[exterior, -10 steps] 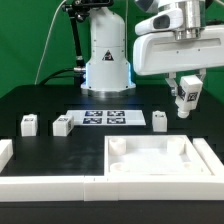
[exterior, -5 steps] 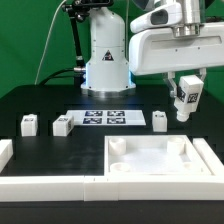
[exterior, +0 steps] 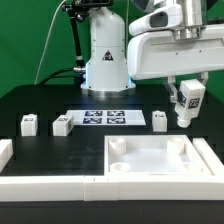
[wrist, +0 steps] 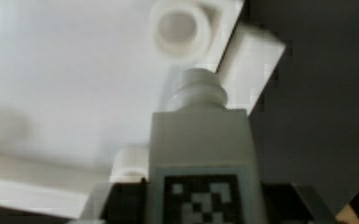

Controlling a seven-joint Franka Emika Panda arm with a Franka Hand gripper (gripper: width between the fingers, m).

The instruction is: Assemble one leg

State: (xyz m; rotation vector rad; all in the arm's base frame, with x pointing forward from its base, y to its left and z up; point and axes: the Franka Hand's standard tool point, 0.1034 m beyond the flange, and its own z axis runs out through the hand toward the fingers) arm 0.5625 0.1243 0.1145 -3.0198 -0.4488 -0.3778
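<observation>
Near the tabletop's edge at the exterior view's left, one loose white block point(exterior: 28, 123) stands, with a second block point(exterior: 63, 125) near it. At mid-table the marker board point(exterior: 105, 117) lies flat, and a third block point(exterior: 159, 119) stands just past it. Toward the edge at the exterior view's right, the gripper point(exterior: 188, 94) hangs in the air, clamped on the leg point(exterior: 187, 108), peg end down, near the far corner of the large white panel point(exterior: 160, 168) by the front edge. From the wrist, a round corner socket point(wrist: 181, 28) lies ahead of the peg. Likely risk: lowered off-centre, the peg would strike the socket rim, tilting the leg in the jaws or shoving the panel.
</observation>
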